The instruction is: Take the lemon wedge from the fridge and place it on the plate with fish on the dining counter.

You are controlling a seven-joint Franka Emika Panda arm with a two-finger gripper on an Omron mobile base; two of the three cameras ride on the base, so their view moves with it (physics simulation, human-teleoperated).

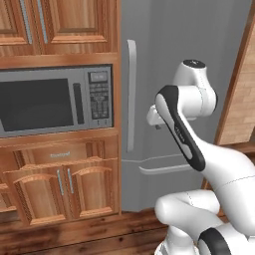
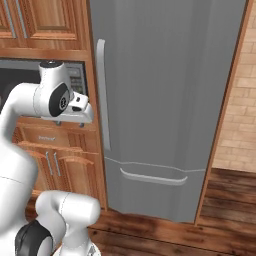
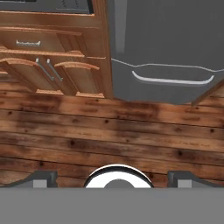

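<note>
Fridge [image 2: 165,100] door's shut, tool [image 3: 112,177] spread wide and empty; approach the handle [image 2: 102,95] crooked and it'll probably slip off.

My two base cameras look forward from behind my arm, left and right, both close on the shut fridge [image 1: 179,74] and the microwave [image 1: 55,99]. My hand camera looks down at the wood floor [image 3: 109,131], sharing the fridge's lower drawer [image 3: 170,83].

Fridge [image 2: 165,90]: one, doors shut
Fridge handles: two, the vertical handle [image 2: 102,95] and the drawer handle [image 2: 152,177]
Microwave [image 1: 50,102]: one
Lower cabinet doors [image 1: 64,187]: two
Cabinet drawer [image 1: 60,154]: one
</note>
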